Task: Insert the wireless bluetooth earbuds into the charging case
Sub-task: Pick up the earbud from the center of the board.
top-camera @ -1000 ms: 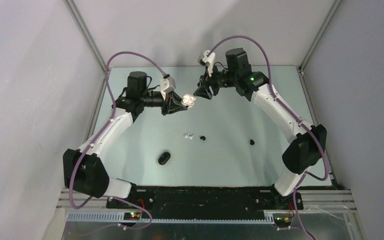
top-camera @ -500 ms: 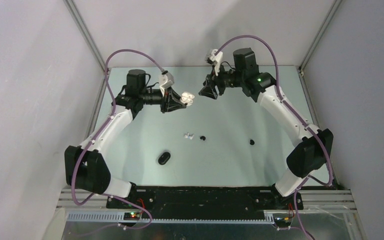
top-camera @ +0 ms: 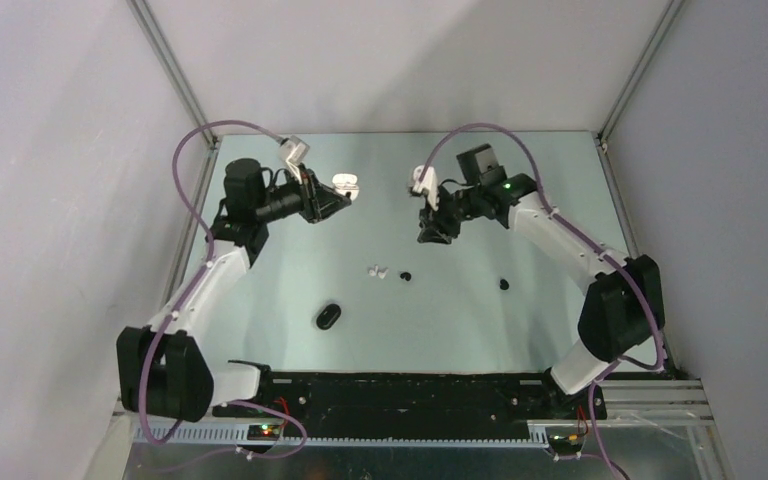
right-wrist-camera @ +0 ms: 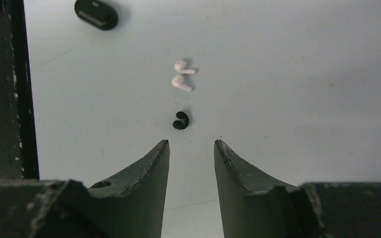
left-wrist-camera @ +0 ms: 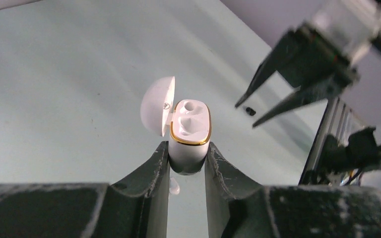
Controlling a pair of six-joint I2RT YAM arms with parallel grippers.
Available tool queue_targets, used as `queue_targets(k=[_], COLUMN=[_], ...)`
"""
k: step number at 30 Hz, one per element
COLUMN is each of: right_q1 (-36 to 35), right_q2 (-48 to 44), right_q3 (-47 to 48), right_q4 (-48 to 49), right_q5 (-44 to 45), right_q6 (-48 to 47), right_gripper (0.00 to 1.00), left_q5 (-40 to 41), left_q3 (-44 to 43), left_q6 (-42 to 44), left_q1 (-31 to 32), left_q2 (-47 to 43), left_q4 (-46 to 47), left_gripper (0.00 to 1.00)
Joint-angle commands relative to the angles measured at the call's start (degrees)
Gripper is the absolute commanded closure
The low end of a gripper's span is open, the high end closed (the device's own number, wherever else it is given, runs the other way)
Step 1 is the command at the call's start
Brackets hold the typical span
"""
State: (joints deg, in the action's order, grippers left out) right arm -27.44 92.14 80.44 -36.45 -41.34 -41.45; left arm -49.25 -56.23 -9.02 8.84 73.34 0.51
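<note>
My left gripper [top-camera: 343,190] is shut on the open white charging case [left-wrist-camera: 190,130], held above the table's far side, a little left of centre; its lid [left-wrist-camera: 157,105] is swung aside and the wells look empty. My right gripper [top-camera: 432,233] is open and empty, pointing down at the table. Two white earbuds [top-camera: 377,270] lie together mid-table, with a black earbud [top-camera: 405,275] just to their right. In the right wrist view the black earbud [right-wrist-camera: 180,120] lies just ahead of the open gripper [right-wrist-camera: 191,144], the white pair [right-wrist-camera: 182,75] beyond it. A second black earbud [top-camera: 504,285] lies further right.
A closed black charging case [top-camera: 328,317] lies on the table nearer the bases, left of centre; it also shows in the right wrist view [right-wrist-camera: 96,13]. White walls with metal frame posts enclose the table on three sides.
My left arm has swung left and back with the white case. My right gripper has drawn away from the case and dropped toward the table, above the earbuds.
</note>
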Motion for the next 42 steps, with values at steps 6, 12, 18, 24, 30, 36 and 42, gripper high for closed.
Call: queue_targets(k=[6, 12, 18, 24, 30, 36, 42], right_q1=[-7.0, -9.2, -11.0, -11.5, -13.0, -14.2, -15.3], right_q2=[8.2, 16.1, 23.8, 29.3, 32.0, 33.4, 33.0], right_q3=[0.0, 6.4, 11.1, 16.6, 17.2, 16.7, 14.3], right_q4=[4.5, 4.0, 6.6, 8.7, 8.8, 10.3, 13.8], right_q5=[2.2, 2.6, 8.3, 11.4, 13.3, 14.9, 16.9], right_q6=[-10.7, -12.6, -13.5, -13.7, -18.8, -17.8, -15.4], right_gripper=[0.61, 0.64, 0.65, 0.64, 0.62, 0.61, 0.60], left_q5=[10.3, 8.0, 5.9, 5.6, 5.4, 5.2, 4.9], left_q3=[4.2, 5.2, 4.7, 5.1, 5.7, 5.9, 6.8], left_q6=[-16.4, -17.2, -17.7, -17.6, -16.8, -16.1, -16.7], left_q1=[-1.4, -3.5, -4.7, -4.9, -5.3, -5.4, -5.5], left_q2=[-8.0, -9.4, -9.0, -10.0, -11.3, -11.7, -12.0], left_q4=[13.7, 13.6, 13.7, 13.6, 12.2, 11.4, 11.3], left_gripper=[1.00, 1.00, 1.00, 1.00, 1.00, 1.00, 1.00])
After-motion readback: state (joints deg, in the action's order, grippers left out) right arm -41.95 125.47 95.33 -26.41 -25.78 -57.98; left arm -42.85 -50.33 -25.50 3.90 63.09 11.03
